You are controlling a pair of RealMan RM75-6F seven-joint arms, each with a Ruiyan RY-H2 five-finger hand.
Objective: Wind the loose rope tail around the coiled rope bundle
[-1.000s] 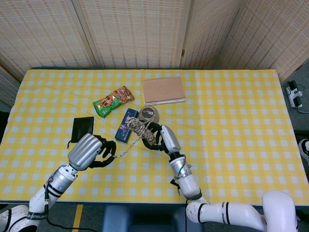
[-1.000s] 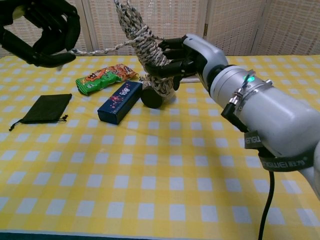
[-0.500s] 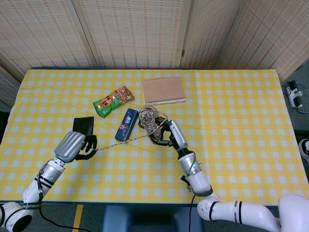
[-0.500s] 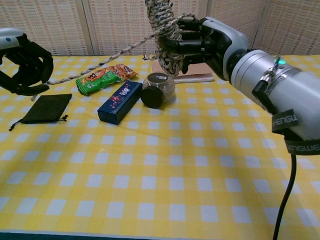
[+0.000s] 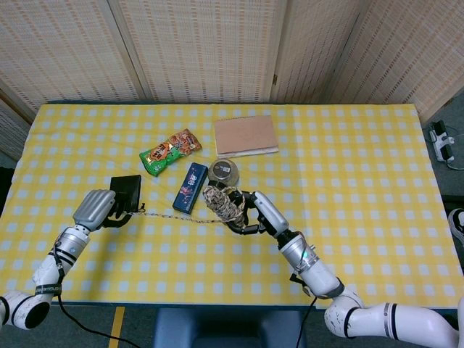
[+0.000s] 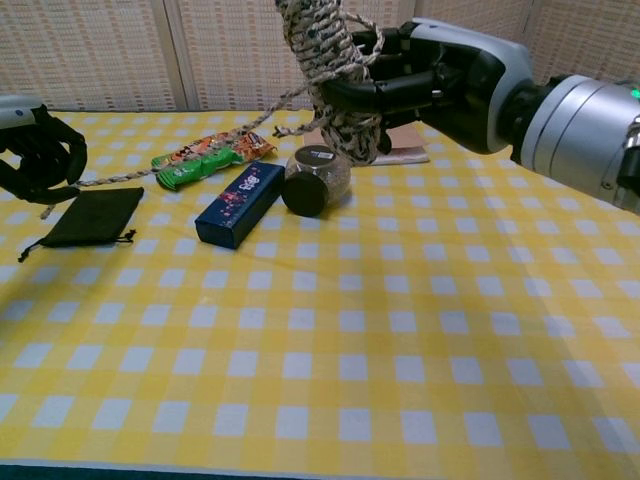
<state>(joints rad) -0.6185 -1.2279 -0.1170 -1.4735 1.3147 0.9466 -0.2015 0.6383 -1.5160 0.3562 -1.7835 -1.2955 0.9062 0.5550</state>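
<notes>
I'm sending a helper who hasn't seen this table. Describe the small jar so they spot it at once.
On the yellow checked table, look just in front of the tan notebook. The jar lies tipped beside the blue box: dark, round, the only glass thing there.

Screened room; checked tablecloth [image 5: 362, 159]

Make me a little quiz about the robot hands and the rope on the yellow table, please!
1. Which hand holds the rope bundle?
2. True or false: the rope tail hangs slack onto the table.
3. What lies nearest the left hand: A snack bag, B black pouch, C jar?

Key:
1. The right hand.
2. False; it stretches taut to the left hand.
3. B.
</notes>
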